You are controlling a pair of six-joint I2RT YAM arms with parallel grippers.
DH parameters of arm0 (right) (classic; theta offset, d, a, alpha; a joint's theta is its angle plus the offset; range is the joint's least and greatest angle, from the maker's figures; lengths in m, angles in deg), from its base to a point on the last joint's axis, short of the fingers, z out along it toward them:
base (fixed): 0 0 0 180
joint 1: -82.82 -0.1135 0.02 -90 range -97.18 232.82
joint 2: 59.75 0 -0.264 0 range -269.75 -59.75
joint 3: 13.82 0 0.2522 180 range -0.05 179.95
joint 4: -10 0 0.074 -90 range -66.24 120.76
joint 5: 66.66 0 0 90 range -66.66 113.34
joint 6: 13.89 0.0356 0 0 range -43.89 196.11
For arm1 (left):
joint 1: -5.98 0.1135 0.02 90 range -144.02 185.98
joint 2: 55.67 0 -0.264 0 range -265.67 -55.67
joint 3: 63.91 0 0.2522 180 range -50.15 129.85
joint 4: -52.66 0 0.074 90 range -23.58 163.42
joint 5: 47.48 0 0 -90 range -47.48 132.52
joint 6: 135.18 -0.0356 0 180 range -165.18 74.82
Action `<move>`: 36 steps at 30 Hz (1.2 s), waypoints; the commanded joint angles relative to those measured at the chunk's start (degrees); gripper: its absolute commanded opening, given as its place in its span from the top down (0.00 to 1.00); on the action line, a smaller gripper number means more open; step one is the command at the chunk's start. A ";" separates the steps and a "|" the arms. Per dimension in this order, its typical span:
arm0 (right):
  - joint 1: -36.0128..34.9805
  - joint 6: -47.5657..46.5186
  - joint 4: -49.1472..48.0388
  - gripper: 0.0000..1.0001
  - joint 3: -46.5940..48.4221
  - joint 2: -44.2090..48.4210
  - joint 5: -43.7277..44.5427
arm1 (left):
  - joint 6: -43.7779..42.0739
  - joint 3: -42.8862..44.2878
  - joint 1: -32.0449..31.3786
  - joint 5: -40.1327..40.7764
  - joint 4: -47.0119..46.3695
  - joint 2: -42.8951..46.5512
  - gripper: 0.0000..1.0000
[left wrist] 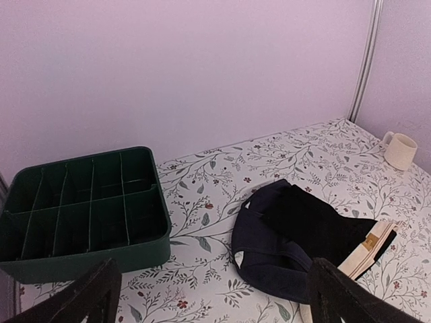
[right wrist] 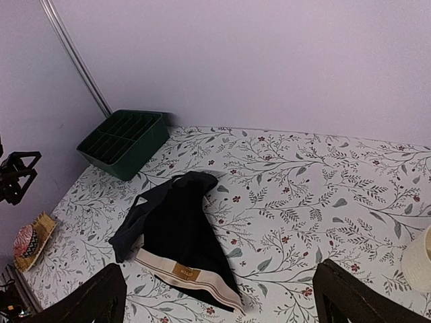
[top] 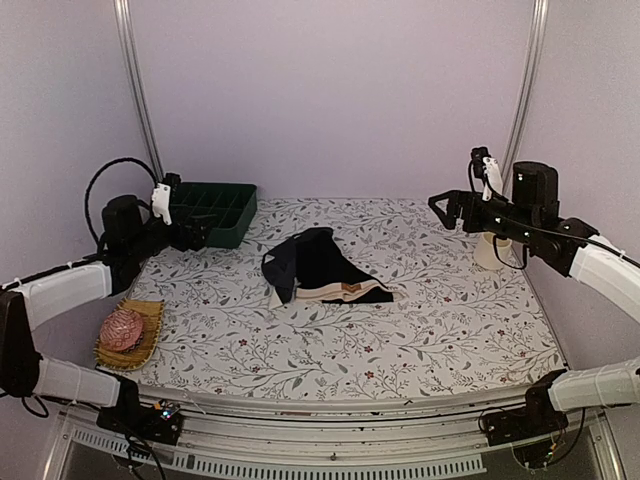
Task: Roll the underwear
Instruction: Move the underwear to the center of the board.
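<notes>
Centrally on the table (top: 430, 320): the underwear (top: 320, 268), one loose, unrolled heap on the floral cloth, well apart from both arms.
- Top external view: black fabric with a cream band along its near right edge.
- Left wrist view: the underwear (left wrist: 296, 235) reads as a dark navy piece with an open loop, a black piece lying over it, and the cream band with a brownish patch at the far right.
- Right wrist view: the underwear (right wrist: 175, 235) shows the cream band as a striped waistband bearing a small brown label, a detail the overhead camera leaves vague.

Dark green compartment tray (top: 212, 212), far left corner, dividers visible, cells empty in the left wrist view (left wrist: 87, 259).

Cream cup (top: 492, 252), far right; its handle shows only in the left wrist view (left wrist: 401, 149).

Pink knitted ball (top: 122, 328) on a yellow woven dish (top: 150, 320), near left edge; outside the left wrist view.

Left end effector (top: 188, 234), raised just beside the tray; fingers spread wide, holding nothing (left wrist: 214, 269).

Right end effector (top: 445, 205), raised above the cup; fingers likewise spread, holding nothing (right wrist: 219, 269).
</notes>
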 commanded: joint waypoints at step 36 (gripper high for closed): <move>-19.60 -9.92 15.60 0.00 41.66 -59.87 16.91 | 2.73 1.72 -1.23 -7.39 -5.28 -13.97 0.02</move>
